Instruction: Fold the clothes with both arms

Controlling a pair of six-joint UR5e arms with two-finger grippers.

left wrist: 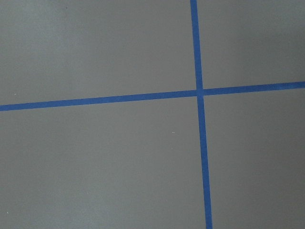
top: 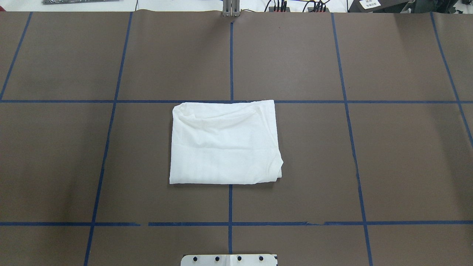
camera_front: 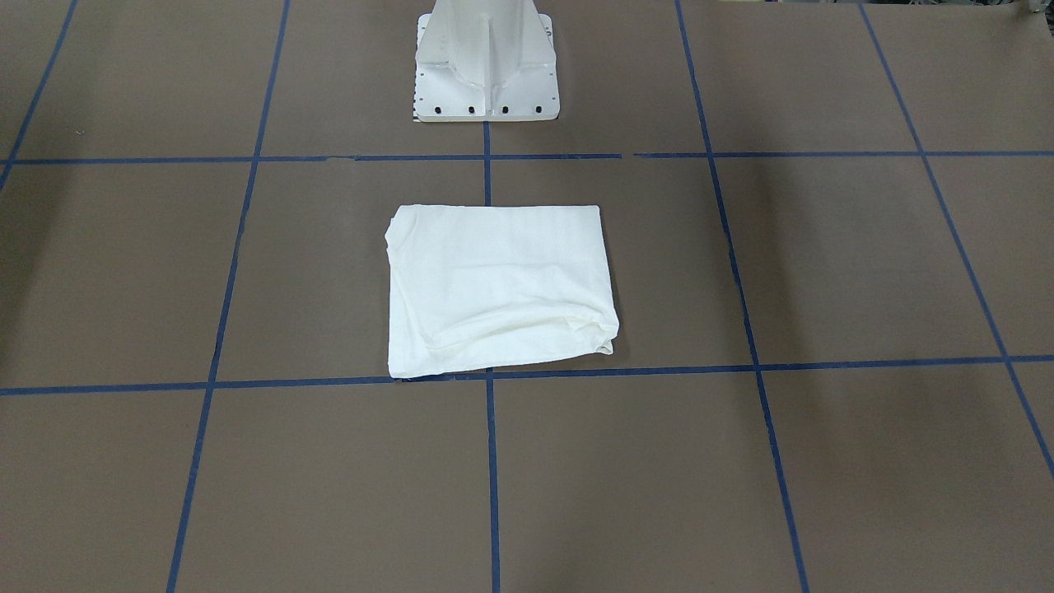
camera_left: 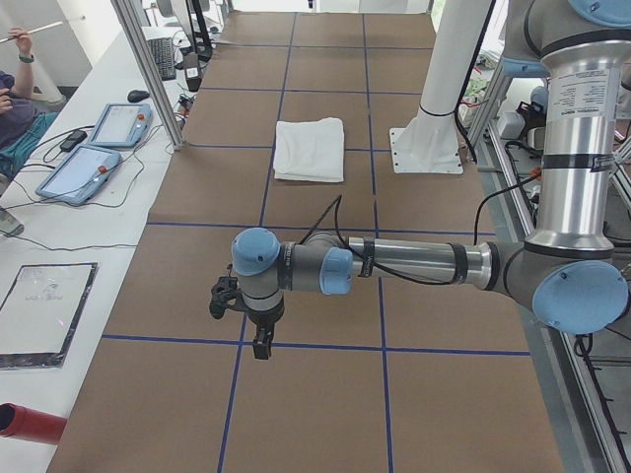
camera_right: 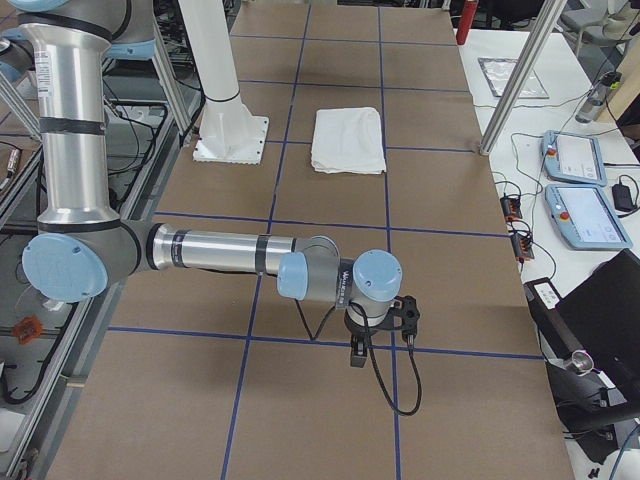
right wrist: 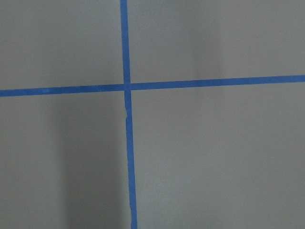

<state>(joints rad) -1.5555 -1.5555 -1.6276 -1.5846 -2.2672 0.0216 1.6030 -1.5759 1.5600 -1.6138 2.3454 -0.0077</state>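
Note:
The clothes (top: pixel 223 144) lie as one white shirt folded into a neat rectangle at the table's middle, also seen in the front-facing view (camera_front: pixel 498 288). No text or collar shows. Both arms are far from it, at opposite ends of the table. The left gripper (camera_left: pixel 261 345) hangs over a blue tape line in the exterior left view, well short of the clothes (camera_left: pixel 310 148). The right gripper (camera_right: pixel 357 355) hangs likewise in the exterior right view, away from the clothes (camera_right: pixel 348 138). Whether either is open or shut, I cannot tell. Both wrist views show only brown table and tape.
The white pedestal base (camera_front: pixel 486 66) stands just behind the shirt. Blue tape lines (top: pixel 231 55) grid the brown table. Tablets (camera_left: pixel 99 148) and cables lie on a side bench, where a seated person's arm (camera_left: pixel 15 94) shows. A red cylinder (camera_left: pixel 30 422) lies near.

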